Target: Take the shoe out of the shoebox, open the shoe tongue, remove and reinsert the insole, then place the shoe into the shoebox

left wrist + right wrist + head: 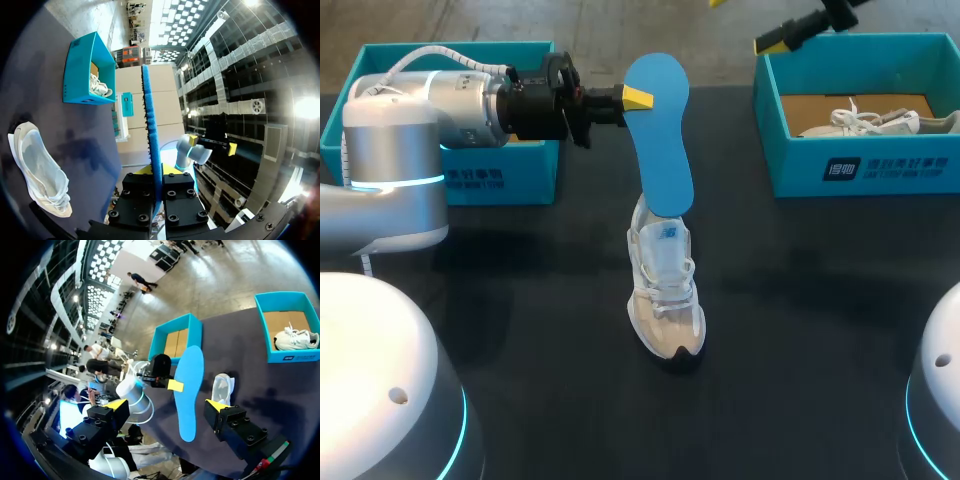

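Note:
A white sneaker stands on the dark table, toe toward the front edge. Above its heel is a blue insole, held roughly flat, well clear of the shoe. My left gripper is shut on the insole's far part from the left. The left wrist view shows the insole edge-on between the fingers of this gripper, with the sneaker off to one side on the table. My right gripper is open and high above the table, looking down on the insole and sneaker.
A teal shoebox sits at the back left behind my left arm. A second teal shoebox at the back right holds another white shoe. My right gripper's fingers show at the far edge.

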